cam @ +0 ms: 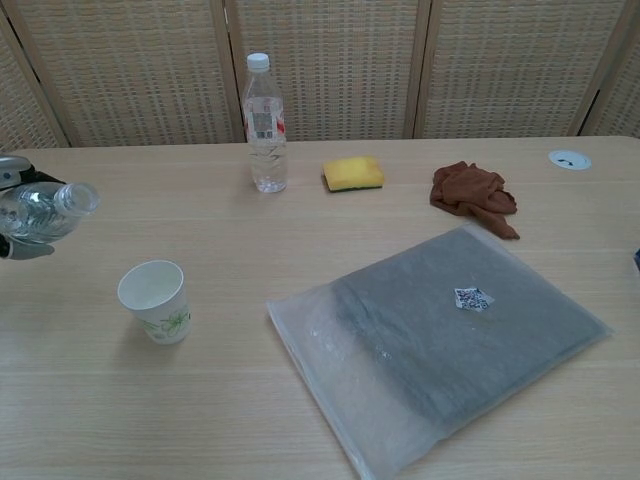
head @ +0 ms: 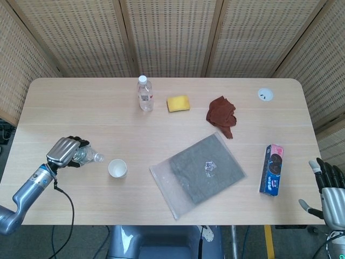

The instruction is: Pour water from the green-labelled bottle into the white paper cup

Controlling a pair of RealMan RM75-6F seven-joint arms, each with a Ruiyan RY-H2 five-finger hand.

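My left hand [head: 63, 152] grips an uncapped clear water bottle [head: 86, 156] at the table's left side. The bottle [cam: 48, 211] lies tipped almost level, its open mouth pointing right toward the white paper cup [head: 117, 168]. The mouth is left of the cup [cam: 154, 300] and above it, not over the rim. The bottle's label is hidden by my fingers. My right hand [head: 329, 189] hangs off the table's front right corner, fingers apart, holding nothing.
A second capped bottle [head: 144, 94] stands at the back, with a yellow sponge [head: 178, 103] and a brown cloth [head: 221, 115] to its right. A grey plastic pouch [head: 198, 173] lies mid-table, a biscuit box [head: 271, 169] farther right.
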